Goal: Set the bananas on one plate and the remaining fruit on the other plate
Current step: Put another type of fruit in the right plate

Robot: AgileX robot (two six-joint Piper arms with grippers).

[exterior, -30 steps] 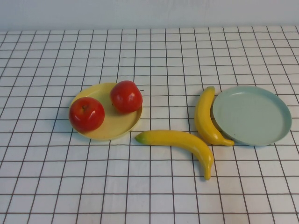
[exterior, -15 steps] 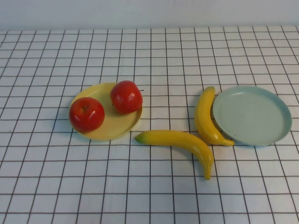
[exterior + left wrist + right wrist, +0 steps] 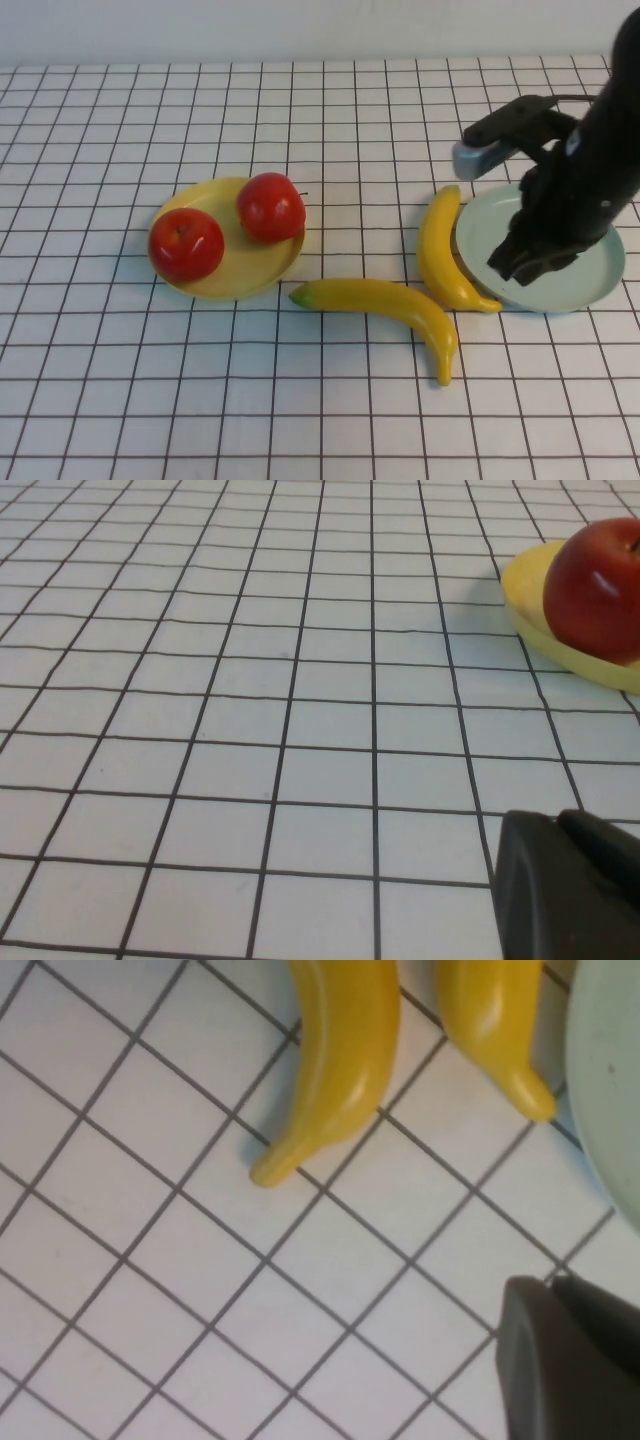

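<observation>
yellow bananas [image 3: 400,305], red apples [image 3: 186,244], black-gridded white cloth [image 3: 300,400].

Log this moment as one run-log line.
right gripper: shut, empty, above pale blue-green plate | left gripper: shut, parked | two yellow bananas: on table | two red apples: on pale yellow plate

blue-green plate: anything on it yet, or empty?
Empty. Blue-green plate holds nothing; both bananas lie on the table. Right gripper, shut, hovers above it.

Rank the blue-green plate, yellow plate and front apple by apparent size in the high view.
1. Blue-green plate, partly hidden by the right arm.
2. Yellow plate, close in size.
3. Front apple, clearly smallest.
</observation>
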